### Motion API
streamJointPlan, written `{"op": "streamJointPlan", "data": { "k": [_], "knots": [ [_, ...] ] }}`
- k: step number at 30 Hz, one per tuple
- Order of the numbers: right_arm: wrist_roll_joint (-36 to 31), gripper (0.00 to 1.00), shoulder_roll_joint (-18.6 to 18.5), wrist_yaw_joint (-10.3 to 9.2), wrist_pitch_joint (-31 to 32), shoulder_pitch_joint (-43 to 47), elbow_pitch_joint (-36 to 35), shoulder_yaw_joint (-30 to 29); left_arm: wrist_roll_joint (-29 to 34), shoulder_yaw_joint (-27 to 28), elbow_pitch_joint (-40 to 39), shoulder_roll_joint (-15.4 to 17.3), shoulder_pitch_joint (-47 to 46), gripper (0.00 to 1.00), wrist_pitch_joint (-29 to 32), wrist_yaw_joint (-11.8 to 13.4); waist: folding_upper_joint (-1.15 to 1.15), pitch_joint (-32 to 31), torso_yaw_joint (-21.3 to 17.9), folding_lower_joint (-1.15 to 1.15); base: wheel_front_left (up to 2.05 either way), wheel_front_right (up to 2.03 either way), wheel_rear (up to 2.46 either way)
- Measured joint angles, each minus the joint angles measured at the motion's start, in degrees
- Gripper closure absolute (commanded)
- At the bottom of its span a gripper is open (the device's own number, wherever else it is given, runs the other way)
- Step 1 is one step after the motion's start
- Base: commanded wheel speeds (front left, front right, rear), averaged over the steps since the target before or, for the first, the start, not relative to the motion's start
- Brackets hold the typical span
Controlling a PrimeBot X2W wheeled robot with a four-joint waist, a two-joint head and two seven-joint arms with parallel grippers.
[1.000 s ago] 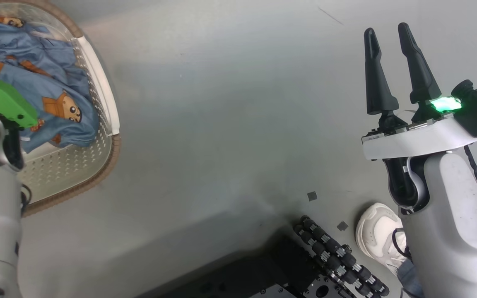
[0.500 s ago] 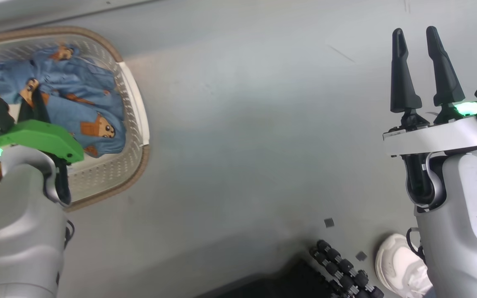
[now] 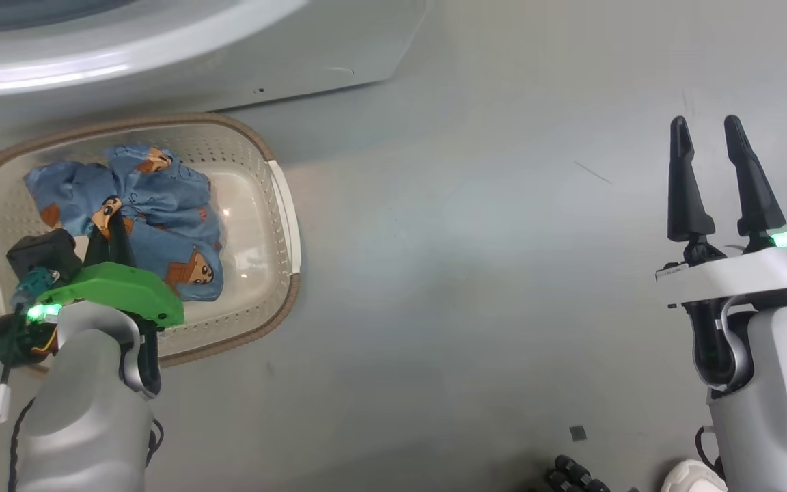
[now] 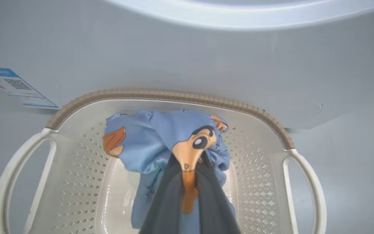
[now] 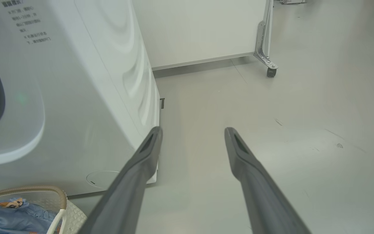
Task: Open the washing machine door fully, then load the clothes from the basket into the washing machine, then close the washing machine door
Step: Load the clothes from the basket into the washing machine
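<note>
Upward the head camera has been swung, so the washing machine (image 3: 161, 41) is brought in at the far edge. Blue clothes (image 3: 154, 205) in the basket (image 3: 285, 205), near the machine's foot, are pinched by the clenched left tool (image 4: 188, 167). A slow, straight lift is advised, so trailing cloth is cleared of the rim. The left arm is bent down over the basket; the right tool (image 3: 706, 130) is held released, well right.

You have bright, even light from above. In the head view, a white glare band crosses the washing machine (image 3: 93, 68) at eleven o'clock, and small glints sit in the basket (image 3: 284, 205). A soft shadow darkens the floor (image 3: 468, 239) at six o'clock. In each wrist view the near fingers (image 4: 166, 208) look soft, with wide-angle stretch toward the edges.
</note>
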Motion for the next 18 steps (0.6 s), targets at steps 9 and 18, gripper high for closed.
{"op": "streamJointPlan", "data": {
  "k": [9, 18],
  "knots": [
    [-0.6, 0.00, -1.4, 0.00, 0.0, 4.4, 0.8, -0.4, 0.8, 0.3, -8.4, -0.7, 6.5, 1.00, 0.0, 0.0, 0.00, -7.3, 3.0, 0.00, 0.00, 0.00, 0.00],
    [-0.7, 0.00, -1.8, 0.00, 0.0, 10.1, 1.9, -0.1, 1.0, 0.4, -13.9, -1.8, 14.6, 1.00, 0.0, 0.0, 0.00, -14.8, 5.7, 0.00, 0.00, 0.00, 0.00]
  ]
}}
